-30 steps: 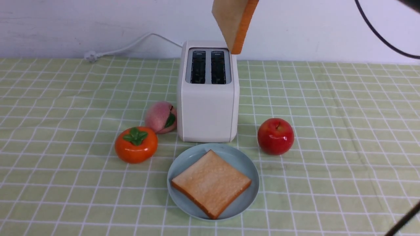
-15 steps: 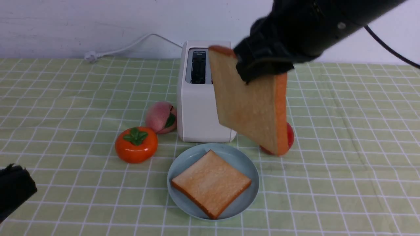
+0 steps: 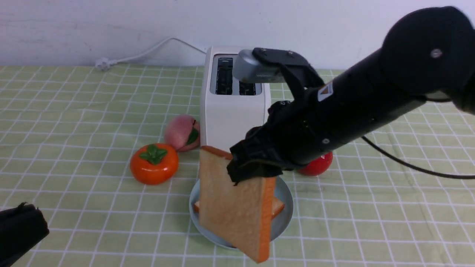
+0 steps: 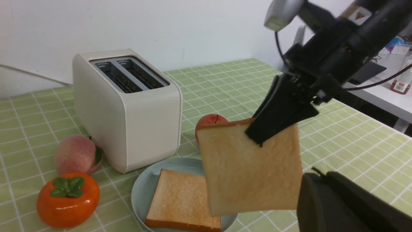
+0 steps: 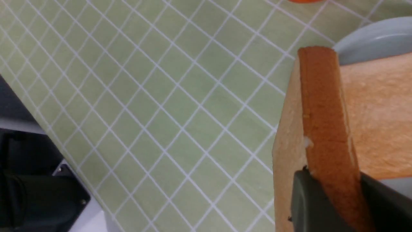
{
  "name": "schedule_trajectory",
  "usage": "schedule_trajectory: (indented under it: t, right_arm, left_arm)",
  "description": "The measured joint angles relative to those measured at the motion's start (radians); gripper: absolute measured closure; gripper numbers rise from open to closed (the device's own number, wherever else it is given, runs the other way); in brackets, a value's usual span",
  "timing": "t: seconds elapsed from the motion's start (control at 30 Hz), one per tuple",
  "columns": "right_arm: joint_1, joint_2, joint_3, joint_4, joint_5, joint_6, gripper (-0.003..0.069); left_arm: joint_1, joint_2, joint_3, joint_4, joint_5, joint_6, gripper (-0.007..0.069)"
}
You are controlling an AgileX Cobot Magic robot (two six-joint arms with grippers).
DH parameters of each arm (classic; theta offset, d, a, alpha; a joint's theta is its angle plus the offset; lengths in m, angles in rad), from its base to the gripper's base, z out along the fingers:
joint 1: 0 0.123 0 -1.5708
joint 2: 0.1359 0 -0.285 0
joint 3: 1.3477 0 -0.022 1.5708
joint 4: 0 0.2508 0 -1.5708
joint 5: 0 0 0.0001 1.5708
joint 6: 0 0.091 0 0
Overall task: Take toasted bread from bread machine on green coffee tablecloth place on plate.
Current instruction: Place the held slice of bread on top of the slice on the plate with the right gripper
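Note:
My right gripper (image 3: 252, 168) is shut on the top edge of one slice of toasted bread (image 3: 237, 211), which hangs upright and slightly tilted over the light-blue plate (image 3: 287, 207). It shows the same in the left wrist view (image 4: 273, 129), and the right wrist view shows the crust pinched between the fingers (image 5: 331, 193). The other slice (image 4: 180, 199) lies flat on the plate (image 4: 145, 193). The white bread machine (image 3: 233, 122) stands behind the plate with both slots empty. The green tablecloth (image 3: 74, 104) covers the table. My left gripper (image 3: 18, 230) is high at the front left, shut and empty.
A peach (image 3: 182, 132) and an orange persimmon (image 3: 154, 163) sit left of the toaster. A red apple (image 3: 319, 165) sits right of it, partly behind my right arm. The white cord (image 3: 148, 50) runs along the back wall.
My right gripper came down from above the toaster and forward with the toast, and now holds it over the plate. My left gripper entered view at the front left.

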Motion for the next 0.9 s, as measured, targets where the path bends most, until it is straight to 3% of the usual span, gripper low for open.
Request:
schedule_trajectory:
  t: [0.03,0.17,0.3,0.77,0.9]
  right_arm:
    - [-0.047,0.044,0.001,0.114,-0.008,-0.082,0.0531]
    - [-0.12,0.128,0.001,0.325,-0.006,-0.232,0.0533]
    - [-0.167,0.203,0.001,0.441,-0.009,-0.308,0.0533]
    - [-0.21,0.351,0.002,0.484,-0.064,-0.325,0.053]
    - [-0.21,0.355,0.002,0.457,-0.083,-0.325,0.0478]
  left_arm:
    - [0.0,0.0,0.0,0.0,0.0,0.0,0.0627]
    - [0.0,0.0,0.0,0.0,0.0,0.0,0.0627]
    - [0.0,0.0,0.0,0.0,0.0,0.0,0.0627]
    - [0.0,0.0,0.0,0.0,0.0,0.001,0.0621]
    - [0.0,0.0,0.0,0.0,0.0,0.001,0.0621]
